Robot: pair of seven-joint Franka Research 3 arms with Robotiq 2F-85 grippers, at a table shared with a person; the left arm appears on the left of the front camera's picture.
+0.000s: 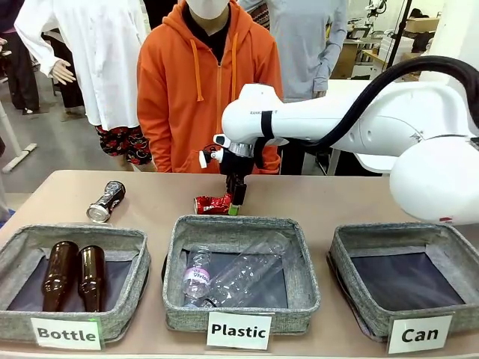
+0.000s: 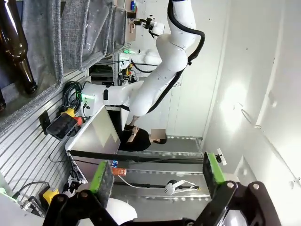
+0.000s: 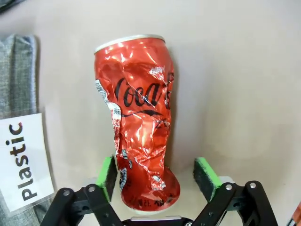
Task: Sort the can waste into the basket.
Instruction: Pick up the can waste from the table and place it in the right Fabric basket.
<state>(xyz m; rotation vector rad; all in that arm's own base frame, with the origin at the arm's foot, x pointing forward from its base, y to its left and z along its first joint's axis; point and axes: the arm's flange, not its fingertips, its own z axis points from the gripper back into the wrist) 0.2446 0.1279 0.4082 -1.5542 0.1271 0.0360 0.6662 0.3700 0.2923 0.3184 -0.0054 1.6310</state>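
The crushed shiny red can (image 1: 212,204) lies on the table just behind the middle basket. My right gripper (image 1: 236,203) hangs low over its right end. In the right wrist view the red can (image 3: 139,122) lies lengthwise, its near end between the green pads (image 3: 107,172); the right gripper (image 3: 156,173) is closing, with a gap on the right side. The dark can (image 1: 106,201) with a silver end lies at the far left of the table. The grey basket labelled "Can" (image 1: 397,230) stands at the front right, holding nothing. My left gripper (image 2: 157,172) is open and holds nothing.
A "Plastic" basket (image 1: 241,224) with clear bottles stands in the front middle, right by the red can, and its label (image 3: 21,160) lies beside my right fingers. A "Bottle" basket (image 1: 75,232) holds two brown bottles at the left. A person in an orange hoodie (image 1: 202,90) stands at the far side.
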